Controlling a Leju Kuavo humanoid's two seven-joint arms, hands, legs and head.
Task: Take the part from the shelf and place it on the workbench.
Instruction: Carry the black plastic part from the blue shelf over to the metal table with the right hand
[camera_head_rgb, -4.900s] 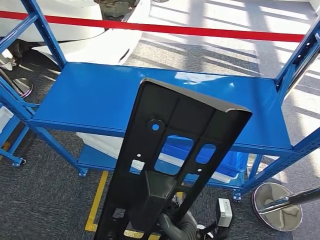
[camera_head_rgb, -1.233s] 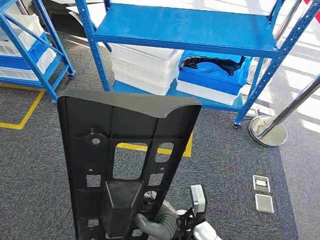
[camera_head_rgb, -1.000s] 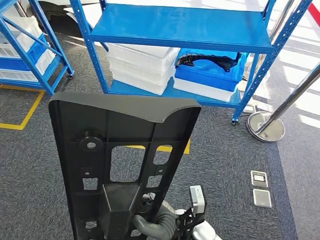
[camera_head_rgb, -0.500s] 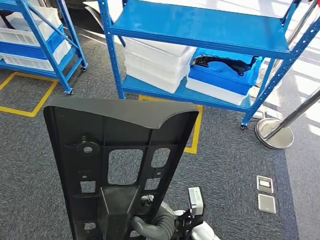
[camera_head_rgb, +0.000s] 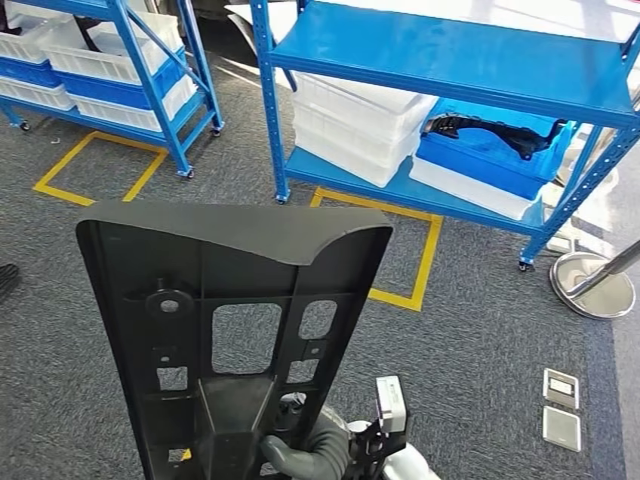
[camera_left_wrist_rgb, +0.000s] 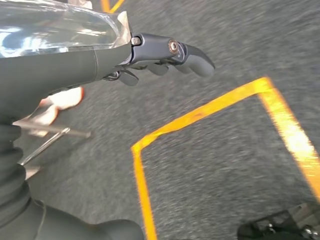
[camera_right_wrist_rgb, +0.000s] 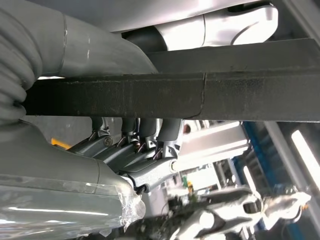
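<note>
- Your right hand (camera_head_rgb: 306, 455) grips the black part (camera_head_rgb: 226, 330) at its lower end; in the head view the thick grey thumb wraps across the front of the raised block near the part's lower middle.
- In the right wrist view the part's edge (camera_right_wrist_rgb: 170, 95) runs as a dark bar between the thumb on one side and the dark fingers (camera_right_wrist_rgb: 132, 150) curled against the other side, so the part is clamped through the hand.
- You hold the part upright in front of the body, its broad curved top edge uppermost, over the grey carpet (camera_head_rgb: 483, 340).
- Your left hand (camera_left_wrist_rgb: 166, 55) hangs over the carpet with nothing in it; its fingers lie nearly straight and a little apart, above a yellow floor line (camera_left_wrist_rgb: 196, 117).
- Beyond the part you see a blue shelf (camera_head_rgb: 453, 55) with white bins (camera_head_rgb: 355, 125) and a blue bin (camera_head_rgb: 490, 160) on its lower level.
</note>
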